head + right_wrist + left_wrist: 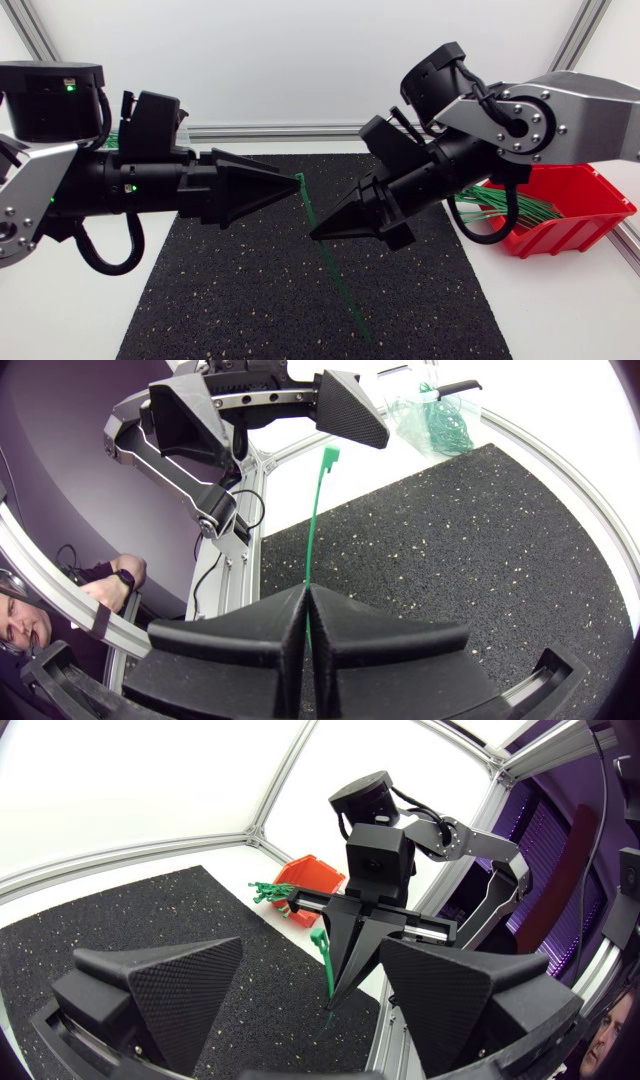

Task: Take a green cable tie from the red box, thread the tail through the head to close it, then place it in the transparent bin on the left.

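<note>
Right gripper (pixel 317 236) is clamping fully shut on the green cable tie (pixel 306 205), holding it above the black mat (pixel 240 300). Left gripper (pixel 296 181) is hanging wide open, gripping nothing, also above the mat.

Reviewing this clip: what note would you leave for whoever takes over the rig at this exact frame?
Right pincer: shut on one green plastic cable tie, held above the black speckled mat.
Left pincer: open, facing the tie's head end, not gripping it.
Red plastic box at right holds more ties; transparent bin at left holds some.
Done: tie picked.
Left: thread tail through head, place in bin.
</note>
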